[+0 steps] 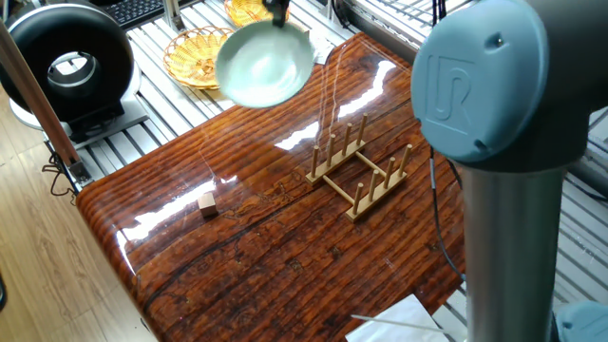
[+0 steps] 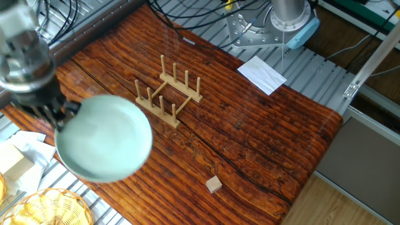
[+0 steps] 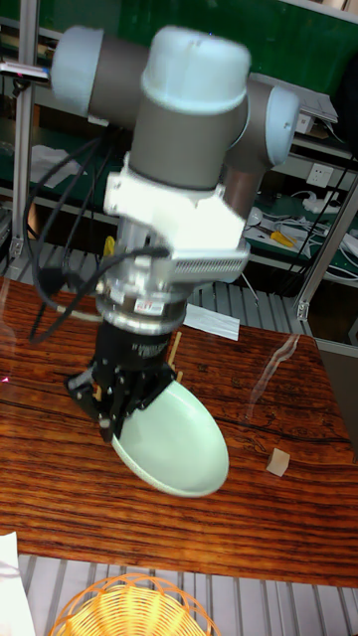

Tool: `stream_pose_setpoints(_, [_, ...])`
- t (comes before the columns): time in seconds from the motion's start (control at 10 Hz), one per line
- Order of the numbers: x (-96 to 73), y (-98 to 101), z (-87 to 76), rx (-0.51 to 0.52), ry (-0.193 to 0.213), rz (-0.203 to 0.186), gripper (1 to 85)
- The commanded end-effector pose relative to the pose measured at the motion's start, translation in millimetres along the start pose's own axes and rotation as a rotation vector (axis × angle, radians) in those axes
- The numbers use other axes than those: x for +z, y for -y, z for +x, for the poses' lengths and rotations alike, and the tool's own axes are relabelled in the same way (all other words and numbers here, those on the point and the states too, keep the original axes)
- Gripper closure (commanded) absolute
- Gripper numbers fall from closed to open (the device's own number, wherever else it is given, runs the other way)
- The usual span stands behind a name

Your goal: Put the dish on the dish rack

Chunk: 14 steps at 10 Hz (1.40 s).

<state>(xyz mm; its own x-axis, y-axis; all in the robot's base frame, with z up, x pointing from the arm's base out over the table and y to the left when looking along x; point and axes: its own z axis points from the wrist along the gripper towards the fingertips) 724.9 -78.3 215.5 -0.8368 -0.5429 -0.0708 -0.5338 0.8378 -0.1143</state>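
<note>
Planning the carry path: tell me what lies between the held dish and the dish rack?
Nothing: in the other fixed view only bare tabletop lies between the dish and the dish rack.

We see a pale mint-green dish (image 2: 103, 139), glossy and plain, at about nine o'clock of the light-wood dish rack (image 2: 167, 94) in the other fixed view. The table (image 1: 285, 256) is dark reddish-brown with fine striped grain and bright glare. A small tan wooden cube (image 1: 207, 202) sits at eight o'clock of the rack in one fixed view. The baskets (image 1: 195, 55) are woven yellow wicker. The gripper (image 3: 107, 417) is black, under a white and grey arm with a light blue cap (image 1: 484, 81). A white paper sheet (image 2: 261, 74) lies at two o'clock.
</note>
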Motion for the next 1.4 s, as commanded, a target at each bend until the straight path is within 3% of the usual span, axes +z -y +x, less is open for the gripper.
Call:
stream_pose_setpoints(0.0, [-29.5,6.0,22.6,-0.07,-0.037,0.074,84.7])
stream_pose_setpoints(0.2, [-37.1,13.2,32.0,-0.101,-0.054,0.123,84.7])
stream_pose_setpoints(0.5, [-49.6,7.3,56.1,-0.078,-0.143,0.184,84.7])
stream_pose_setpoints(0.7, [-58.4,4.3,58.8,-0.087,-0.17,0.216,84.7])
stream_pose_setpoints(1.0, [-60.1,12.2,63.5,-0.105,-0.219,0.314,84.7])
stream_pose_setpoints(1.1, [-58.5,5.8,63.3,-0.098,-0.218,0.317,84.7])
stream_pose_setpoints(1.3, [-66.7,10.3,66.7,-0.117,-0.241,0.364,84.7])
